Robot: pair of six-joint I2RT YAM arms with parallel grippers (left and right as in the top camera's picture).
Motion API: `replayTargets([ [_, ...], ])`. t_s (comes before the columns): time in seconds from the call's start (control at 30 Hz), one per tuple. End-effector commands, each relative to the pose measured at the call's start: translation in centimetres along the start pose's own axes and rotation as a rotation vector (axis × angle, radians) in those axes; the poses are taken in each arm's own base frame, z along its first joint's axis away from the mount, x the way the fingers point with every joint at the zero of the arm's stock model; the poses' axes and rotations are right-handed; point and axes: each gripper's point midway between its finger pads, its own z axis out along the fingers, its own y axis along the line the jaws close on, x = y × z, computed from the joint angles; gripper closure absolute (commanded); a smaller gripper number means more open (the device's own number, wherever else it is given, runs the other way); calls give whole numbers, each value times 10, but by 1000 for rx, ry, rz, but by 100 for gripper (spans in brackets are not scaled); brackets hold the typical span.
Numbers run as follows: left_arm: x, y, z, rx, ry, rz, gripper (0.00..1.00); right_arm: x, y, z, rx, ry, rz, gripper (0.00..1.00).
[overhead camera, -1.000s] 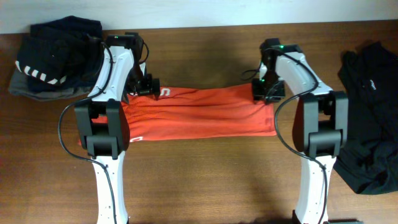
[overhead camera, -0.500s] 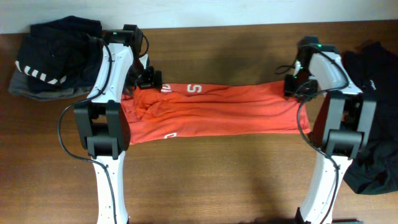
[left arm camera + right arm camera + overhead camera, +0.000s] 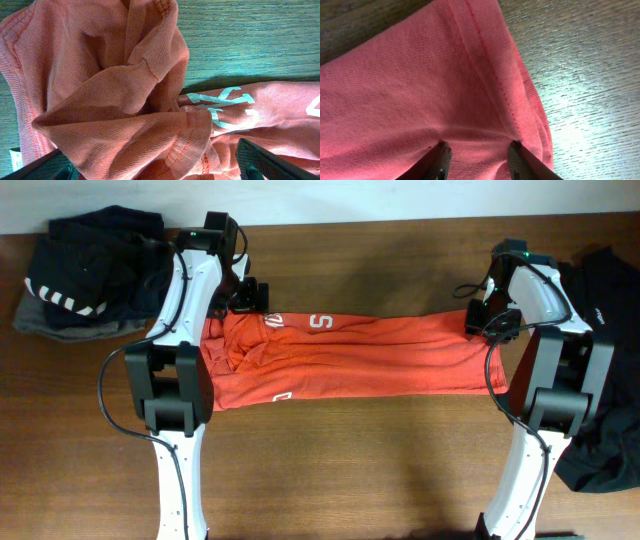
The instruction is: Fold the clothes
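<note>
Part open, the right gripper [image 3: 479,156] presses on the right end of the orange-red T-shirt [image 3: 350,355], and cloth lies nearly flat between its two fingers [image 3: 440,161]. The left gripper [image 3: 250,295] hangs over the shirt's left end with its jaws spread wide, holding nothing. The shirt lies on the wooden table [image 3: 350,470], stretched into a long, narrow band between the two arms. It is fairly smooth on the right and rumpled into thick folds on the left. From overhead, white lettering [image 3: 320,323] shows along the far edge and a small white mark [image 3: 283,395] near the front edge. A dark folded pile [image 3: 85,275] sits at the far left and a loose black garment [image 3: 610,310] at the far right. The left wrist view alone shows the twisted, ribbed folds and part of the lettering up close. The right wrist view alone shows the double row of stitching along the hem.
</note>
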Motion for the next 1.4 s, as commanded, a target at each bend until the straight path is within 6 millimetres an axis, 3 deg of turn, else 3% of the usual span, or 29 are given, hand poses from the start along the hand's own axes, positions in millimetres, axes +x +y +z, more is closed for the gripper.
replayTargets([
  [0.0, -4, -2, 2, 5, -8, -3, 7, 10, -3, 21, -4, 51, 16, 57],
  [0.2, -3, 19, 1, -121, -10, -3, 25, 10, -3, 21, -3, 52, 16, 57],
  [0.37, -4, 39, -2, -235, -18, -3, 58, 10, -3, 21, -4, 52, 16, 57],
  [0.4, -5, 45, -4, -271, -22, -3, 75, 10, -3, 21, -3, 52, 16, 57],
  [0.53, -2, 54, -7, -330, -15, -2, 99, 10, -3, 21, -3, 51, 16, 57],
  [0.93, 22, 94, -32, -587, 43, -112, 98, 9, -3, 21, -4, 47, 16, 57],
  [1.1, 28, 98, -35, -605, 69, -113, 82, 9, -3, 21, -4, 47, 16, 57],
  [1.23, 31, 117, -48, -712, 67, -136, 81, 9, -3, 21, -4, 48, 16, 57],
  [1.37, 34, 120, -49, -710, 74, -155, 82, 9, -3, 21, -4, 48, 16, 57],
])
